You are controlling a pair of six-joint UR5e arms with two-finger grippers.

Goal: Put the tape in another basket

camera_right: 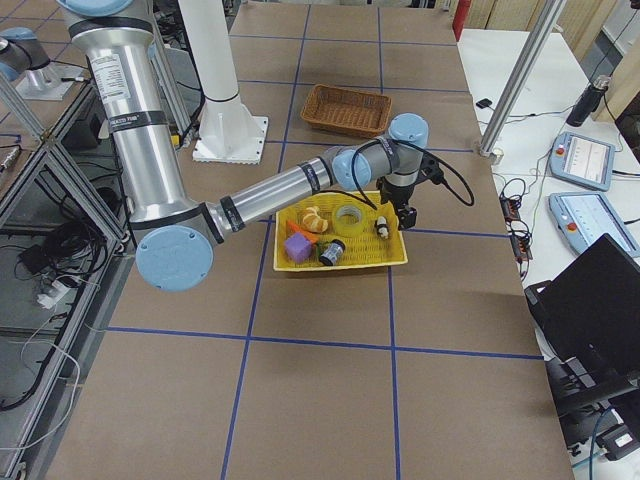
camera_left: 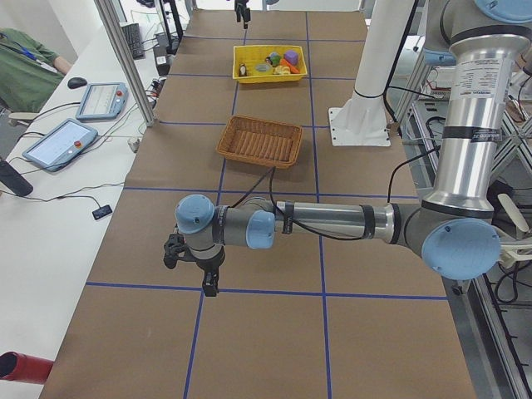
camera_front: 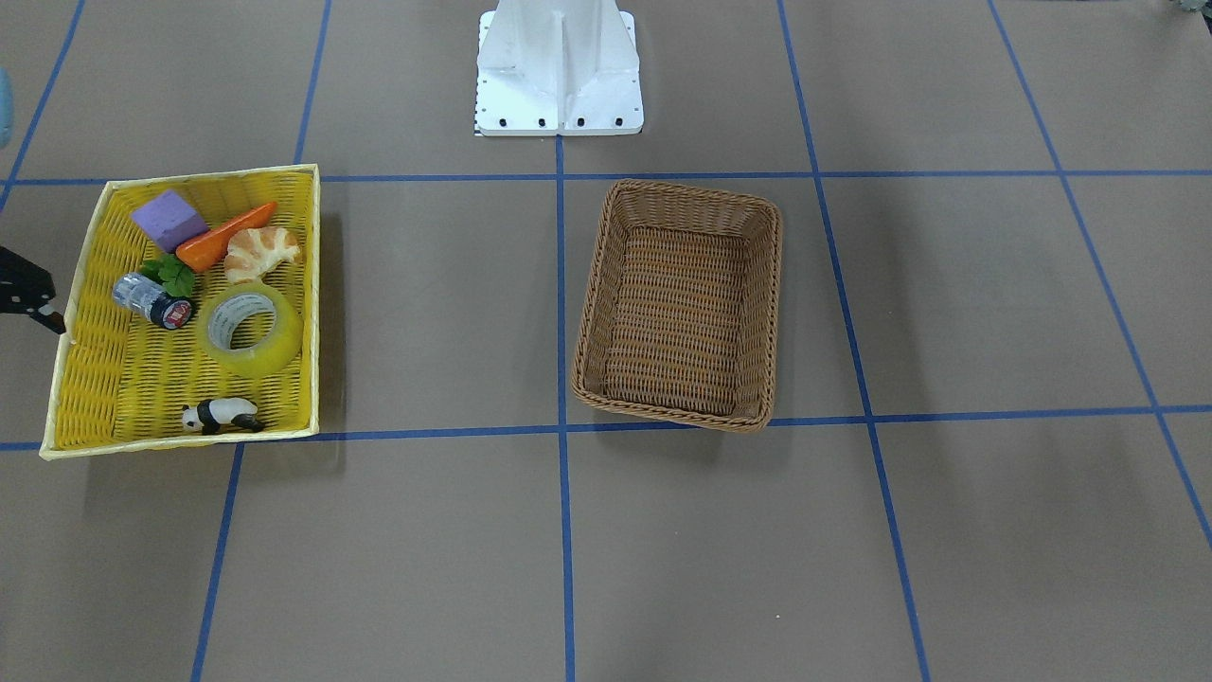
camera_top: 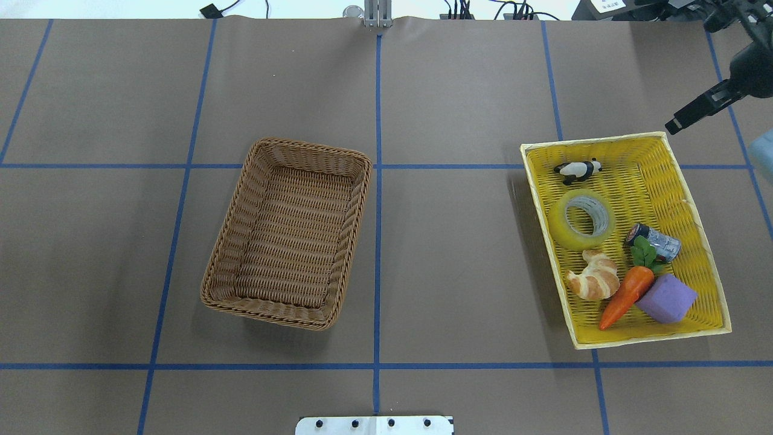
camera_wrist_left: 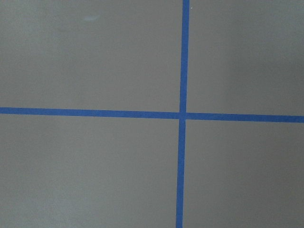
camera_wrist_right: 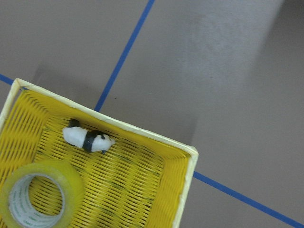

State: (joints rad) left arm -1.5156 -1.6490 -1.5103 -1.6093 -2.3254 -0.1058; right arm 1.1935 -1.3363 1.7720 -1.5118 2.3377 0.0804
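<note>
Overhead exterior shows the wide round roll of see-through yellow tape (camera_top: 583,219) lying flat, hole up, in the shallow bright yellow woven tray (camera_top: 592,140) on the robot's right side. The right gripper (camera_top: 676,124) hangs in the air just outside the tray's far right corner. It is not over the tray yet.

From that gripper, the tape lies back toward the robot and in toward the middle of the table. A little black and white panda toy (camera_top: 577,171) lies between the tape and the tray's far rim. A toy croissant (camera_top: 595,278) sits just beside the tape on the near side, maybe touching it. The tape is a ring, so it has no long side. I think the fingers could go one in the hole and one outside the wall.

The right wrist camera sees the tape down in its bottom left corner, partly cut off.

I cannot tell if the right gripper's fingers are wide or narrow. Nothing is seen in them.

The left gripper (camera_left: 204,274) is well apart from all this, over bare brown table with blue lines. I cannot tell how its fingers stand.

So the right arm is much nearer the tape. The deep brown woven wicker basket (camera_top: 314,151) waits well apart, toward the robot's left.
</note>
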